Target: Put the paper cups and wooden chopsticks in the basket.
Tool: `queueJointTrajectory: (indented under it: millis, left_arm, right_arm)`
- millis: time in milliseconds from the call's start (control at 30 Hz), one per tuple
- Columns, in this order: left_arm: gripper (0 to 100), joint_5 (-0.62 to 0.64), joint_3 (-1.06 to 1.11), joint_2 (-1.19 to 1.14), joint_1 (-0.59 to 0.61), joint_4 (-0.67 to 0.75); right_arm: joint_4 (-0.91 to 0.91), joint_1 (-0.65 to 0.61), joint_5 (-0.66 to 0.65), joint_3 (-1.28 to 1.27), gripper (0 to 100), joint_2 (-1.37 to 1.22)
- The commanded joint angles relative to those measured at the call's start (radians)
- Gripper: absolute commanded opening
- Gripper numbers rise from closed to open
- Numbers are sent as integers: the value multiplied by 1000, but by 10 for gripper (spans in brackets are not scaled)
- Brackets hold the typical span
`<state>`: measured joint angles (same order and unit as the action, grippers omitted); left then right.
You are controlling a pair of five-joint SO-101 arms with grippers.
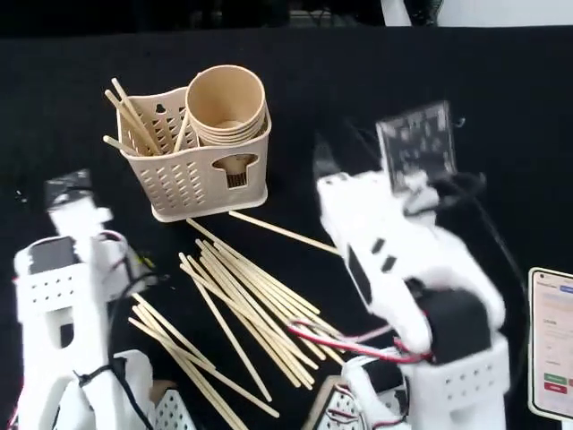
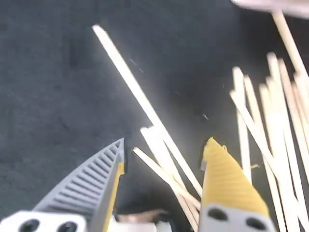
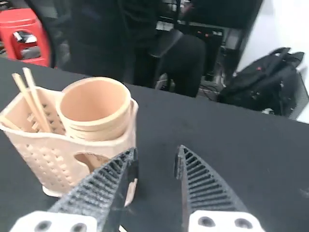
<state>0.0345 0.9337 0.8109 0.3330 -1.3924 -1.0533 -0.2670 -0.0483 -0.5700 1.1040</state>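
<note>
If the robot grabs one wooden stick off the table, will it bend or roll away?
Probably stiff: the chopsticks lie dead straight. They look thin, so one may roll or slip when nudged. They overlap in a heap, so the left end effector would likely drag neighbours.

Your high camera sits above the near edge, behind both arms, looking down and away across the worktop [image 1: 403,72]. Your left wrist camera peers steeply down past the left claw [image 2: 165,142], very close to the loose chopsticks [image 2: 145,104] that the high view shows mid-worktop. Your right wrist camera looks low and outward past the right claw [image 3: 157,150] toward the far room, sharing the basket [image 3: 43,154] with the high view.
</note>
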Motion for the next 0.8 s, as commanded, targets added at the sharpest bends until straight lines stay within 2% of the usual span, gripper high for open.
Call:
queueJointTrajectory:
  millis: [0,133,233,300,333,367,400,500,533,600,700,767]
  left_arm:
    - [261,86,13,0,-176,-43]
    - [262,169,82,0,-200,26]
    - [262,201,116,0,-173,55]
    - [262,155,116,0,-110,57]
    - [262,91,116,0,-81,58]
    - [262,-11,117,0,-53,61]
    - [262,-172,119,0,-27,64]
    - [259,-761,116,9,35,114]
    - [259,-910,117,12,38,121]
    - [261,-1099,128,3,22,112]
    - [261,-1396,130,5,-10,11]
    - [262,-1522,128,11,-44,-25]
  right_arm:
    - [112,26,-6,-199,131,171]
    - [186,23,-5,-377,129,318]
    - [184,23,-5,-455,130,380]
    - [183,23,-5,-490,130,392]
    - [183,23,-5,-506,129,392]
    - [183,23,-5,-522,129,392]
    - [184,23,-5,-539,129,392]
    - [189,26,-3,-576,129,397]
    - [189,28,-3,-584,129,400]
    - [189,28,-3,-590,129,400]
    - [189,28,-3,-590,129,397]
    - [189,28,-3,-590,129,394]
